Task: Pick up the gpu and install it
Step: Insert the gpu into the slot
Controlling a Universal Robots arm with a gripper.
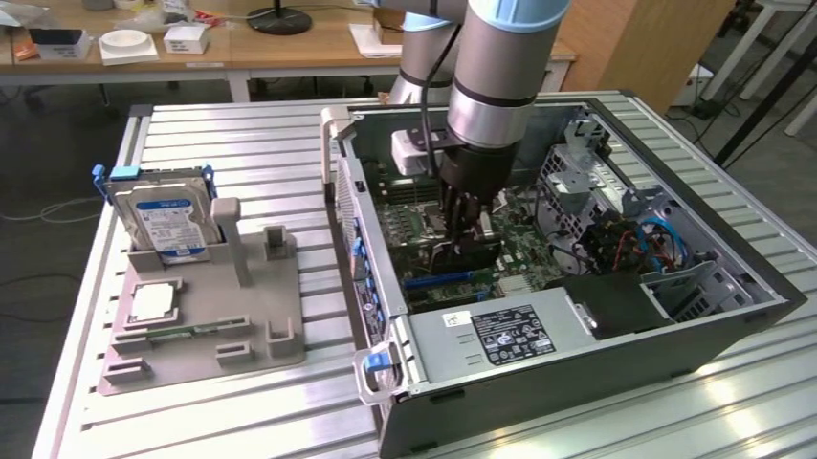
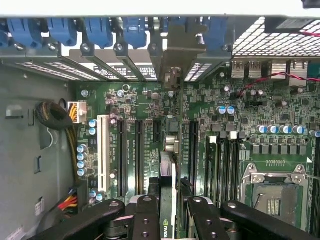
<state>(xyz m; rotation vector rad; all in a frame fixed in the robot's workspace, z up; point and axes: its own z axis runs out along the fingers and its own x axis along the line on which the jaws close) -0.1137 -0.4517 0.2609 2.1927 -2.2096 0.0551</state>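
The gpu (image 1: 470, 254), a thin dark card, hangs upright inside the open computer case (image 1: 715, 325), just above the green motherboard (image 1: 523, 239). My gripper (image 1: 462, 229) reaches down into the case and is shut on the card's upper edge. From the wrist camera the gpu (image 2: 169, 172) appears edge-on between my two black fingers (image 2: 145, 217), with my gripper (image 2: 172, 220) clamped on it. Its silvery end bracket (image 2: 176, 55) points toward the case's rear slot openings. The card lines up over the long black expansion slots (image 2: 140, 155) of the motherboard (image 2: 250, 115); whether it touches a slot I cannot tell.
A grey parts holder (image 1: 191, 325) stands on the slatted table at the exterior view's left, carrying a hard drive (image 1: 164, 218) and a square CPU chip (image 1: 153, 301). Inside the case sit a power supply (image 1: 511, 335), blue latches (image 2: 97, 30), a cable bundle (image 2: 55, 115) and the CPU socket (image 2: 272, 192).
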